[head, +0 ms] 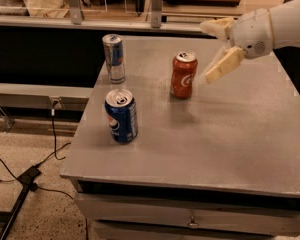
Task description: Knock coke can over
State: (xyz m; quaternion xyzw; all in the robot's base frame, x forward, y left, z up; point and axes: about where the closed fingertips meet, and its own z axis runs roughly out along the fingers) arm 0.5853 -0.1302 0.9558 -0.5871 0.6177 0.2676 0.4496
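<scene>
The coke can [184, 75], red-orange with white script and a silver top, stands upright on the grey table [230, 134], towards the back middle. My gripper [206, 52] comes in from the upper right on a white arm. It hangs just right of the can, at about the height of its top, a small gap away and not touching. Its two cream fingers [224, 64] are spread apart with nothing between them.
A blue Pepsi can [121, 116] stands upright front left of the coke can. A slim blue-and-silver can [113, 58] stands at the table's back left. A counter with metal posts runs behind the table. Cables lie on the floor at left.
</scene>
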